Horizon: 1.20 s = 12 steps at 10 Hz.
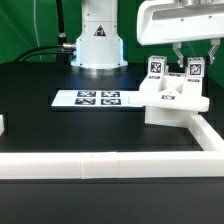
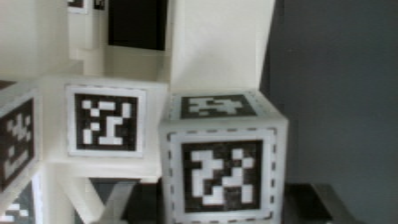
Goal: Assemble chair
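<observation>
Black table (image 1: 40,120), one chair (image 1: 170,100)

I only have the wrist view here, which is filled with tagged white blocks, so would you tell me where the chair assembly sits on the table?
Observer: The chair assembly sits at the exterior view's right, at the back end of the white border rail's right arm.
Operator: Thank you. Is the marker board near it?
Observer: Yes, the marker board lies flat just to the exterior view's left of the assembly.
Operator: And where is the gripper?
Observer: The gripper hangs directly above the assembly, by two upright tagged posts. It is partly open.
</observation>
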Each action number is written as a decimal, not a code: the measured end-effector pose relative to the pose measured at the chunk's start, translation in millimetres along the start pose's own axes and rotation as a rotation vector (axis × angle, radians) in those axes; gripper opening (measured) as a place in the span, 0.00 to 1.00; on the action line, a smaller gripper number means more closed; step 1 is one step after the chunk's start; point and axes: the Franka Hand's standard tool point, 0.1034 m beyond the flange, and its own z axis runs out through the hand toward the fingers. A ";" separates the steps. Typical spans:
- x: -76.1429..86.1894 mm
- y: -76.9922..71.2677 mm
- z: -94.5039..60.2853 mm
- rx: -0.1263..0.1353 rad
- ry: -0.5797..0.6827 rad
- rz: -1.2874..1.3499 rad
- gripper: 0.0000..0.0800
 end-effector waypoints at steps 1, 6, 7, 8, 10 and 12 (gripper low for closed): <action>0.1 0.0 0.0 0.001 0.000 0.090 0.35; 1.3 2.1 -0.1 0.011 -0.003 0.374 0.35; 2.0 3.2 -0.3 0.019 -0.006 0.444 0.35; 1.2 1.8 -0.1 0.022 -0.009 0.520 0.35; 0.8 1.1 0.1 0.024 -0.012 0.623 0.35; 1.1 1.7 0.2 0.026 -0.014 0.692 0.35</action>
